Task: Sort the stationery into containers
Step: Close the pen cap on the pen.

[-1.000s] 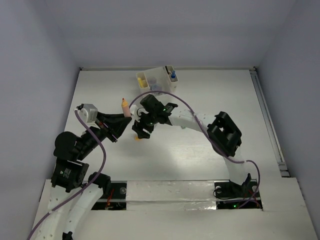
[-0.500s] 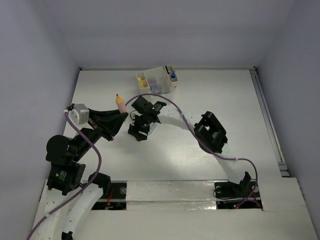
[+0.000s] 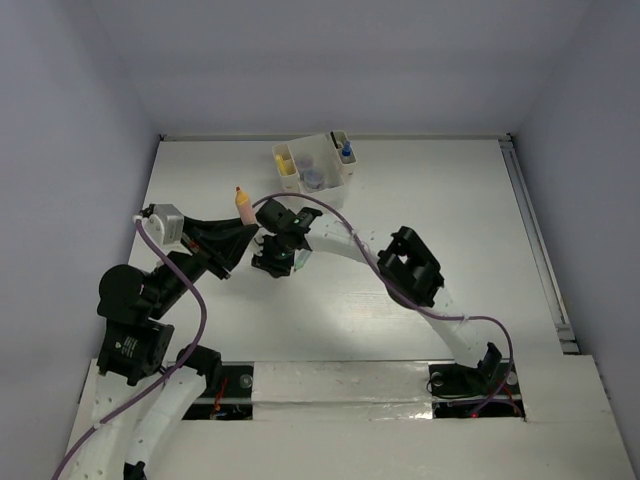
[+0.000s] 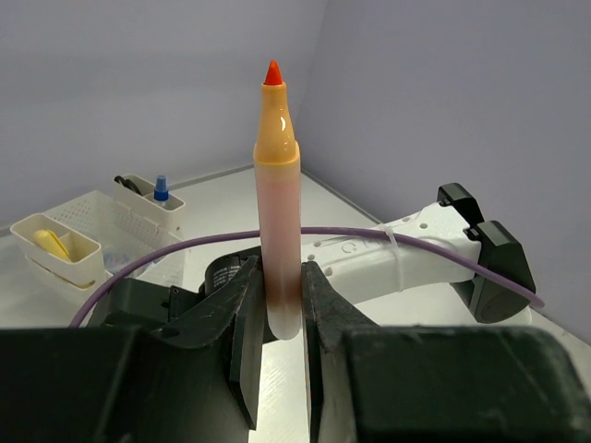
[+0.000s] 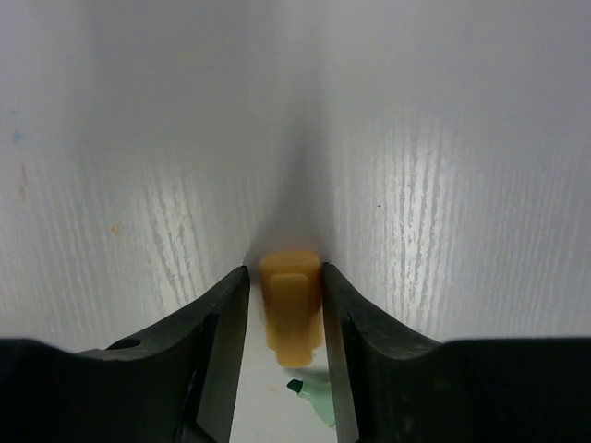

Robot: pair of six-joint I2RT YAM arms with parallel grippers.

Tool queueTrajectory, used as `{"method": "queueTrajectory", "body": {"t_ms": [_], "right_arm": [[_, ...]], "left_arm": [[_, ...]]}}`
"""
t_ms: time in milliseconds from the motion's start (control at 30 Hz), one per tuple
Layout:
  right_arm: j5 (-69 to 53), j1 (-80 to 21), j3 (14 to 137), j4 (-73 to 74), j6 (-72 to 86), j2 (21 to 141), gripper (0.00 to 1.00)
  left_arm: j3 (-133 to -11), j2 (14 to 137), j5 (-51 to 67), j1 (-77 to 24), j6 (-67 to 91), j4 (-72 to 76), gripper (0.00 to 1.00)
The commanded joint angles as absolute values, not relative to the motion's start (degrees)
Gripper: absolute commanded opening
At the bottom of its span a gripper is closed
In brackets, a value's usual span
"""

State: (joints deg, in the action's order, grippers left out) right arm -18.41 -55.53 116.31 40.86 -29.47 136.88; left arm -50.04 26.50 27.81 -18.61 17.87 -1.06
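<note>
My left gripper [image 4: 280, 277] is shut on the lower end of an orange marker [image 4: 277, 185], held upright with its red tip up; from above the marker [image 3: 241, 200] stands left of centre. My right gripper [image 5: 283, 271] is down at the table with its jaws either side of an orange eraser-like block [image 5: 291, 314]. The right jaw meets the block and a thin gap shows on the left. A light green marker [image 5: 314, 397] lies just to the right of it. The cream organizer [image 3: 310, 143] sits at the back.
In the organizer stand a blue-capped bottle [image 3: 346, 152] and a yellow piece [image 3: 286, 163]. The right arm [image 3: 410, 262] stretches across the middle of the table, its purple cable [image 4: 388, 235] looping past my left gripper. Grey walls [image 3: 80, 150] enclose the table.
The right gripper has slid left and down to the table and its jaws have narrowed around the orange block. The left arm rose slightly, still gripping the marker.
</note>
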Motion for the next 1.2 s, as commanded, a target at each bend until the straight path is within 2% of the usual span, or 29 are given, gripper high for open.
{"method": "queueTrajectory", "body": {"t_ms": [0,33,200,233,333,500,700,967,1167], "right_arm": [[-16.2,-56.3,116.5,41.5,-29.6,139.0,0.41],[-15.1,-56.3,116.1,41.2,-29.1,139.0,0.33],[-13.3,-56.3,113.2,38.9,-27.9,137.7,0.15],[-13.0,-56.3,112.8,38.4,-27.2,137.6,0.07],[-12.7,-56.3,110.5,35.2,-24.8,135.8,0.0],[-7.9,-56.3,105.6,22.2,-16.6,130.4,0.0],[-2.2,-56.3,95.6,6.4,-1.7,116.6,0.0],[21.6,-56.3,83.4,-4.0,12.0,100.3,0.0],[22.9,-56.3,80.2,-10.3,17.2,90.6,0.0]], "left_arm": [[-49.4,26.6,27.4,-18.5,17.5,2.3,0.0],[-49.4,26.6,27.4,-18.5,17.4,2.2,0.0],[-48.5,26.0,26.5,-18.5,17.2,1.5,0.0],[-48.3,25.9,26.3,-18.5,17.3,1.5,0.0],[-47.2,25.8,26.0,-18.5,17.5,1.4,0.0],[-46.3,24.7,22.7,-18.5,16.2,-0.5,0.0],[-45.4,22.3,17.5,-18.5,15.1,-4.1,0.0],[-40.4,21.8,14.9,-18.5,16.6,-5.9,0.0],[-39.7,23.6,13.1,-18.5,15.8,-7.6,0.0]]}}
